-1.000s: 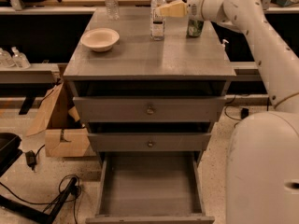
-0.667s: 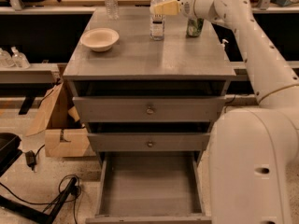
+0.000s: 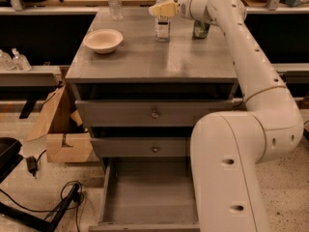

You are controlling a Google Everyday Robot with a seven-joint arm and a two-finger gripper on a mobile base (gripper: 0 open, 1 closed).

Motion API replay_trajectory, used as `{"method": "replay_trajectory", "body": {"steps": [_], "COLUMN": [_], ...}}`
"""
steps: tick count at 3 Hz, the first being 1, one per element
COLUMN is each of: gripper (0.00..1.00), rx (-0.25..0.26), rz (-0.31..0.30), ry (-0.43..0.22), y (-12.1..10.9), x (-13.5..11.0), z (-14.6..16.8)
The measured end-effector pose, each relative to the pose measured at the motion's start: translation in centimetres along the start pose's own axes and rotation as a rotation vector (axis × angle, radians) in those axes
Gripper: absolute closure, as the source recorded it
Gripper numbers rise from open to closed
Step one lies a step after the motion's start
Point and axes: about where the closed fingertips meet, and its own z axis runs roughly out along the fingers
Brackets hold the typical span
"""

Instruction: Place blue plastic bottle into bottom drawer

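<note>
The blue plastic bottle (image 3: 163, 27) stands upright near the back of the grey bench (image 3: 145, 59), between a white bowl (image 3: 103, 39) and a green can (image 3: 200, 29). The claw (image 3: 156, 8) sits at the bottle's neck, overlapping it from the right; whether it is clenched on the bottle or released I cannot tell. A second clear bottle (image 3: 114, 1) stands at the rear edge. Below, the bottom drawer (image 3: 145, 192) is pulled open, while the two knobbed drawers above it are closed

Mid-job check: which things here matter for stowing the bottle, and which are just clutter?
Job: blue plastic bottle, standing upright; bottom drawer, pulled open; gripper, at the bottle's neck.
Lying about: white bowl; ribbed clear bottle; green can; cardboard box.
</note>
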Motion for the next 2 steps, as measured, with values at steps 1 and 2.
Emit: {"method": "replay_trajectory", "body": {"steps": [1,2], "gripper": [0.0,0.0], "rx": [0.028,0.045], "rz": [0.06,0.108], "ry": [-0.016,-0.044], "y": [-0.6,-0.8], "x": [1.0,1.4], "z": [1.5,2.8]}}
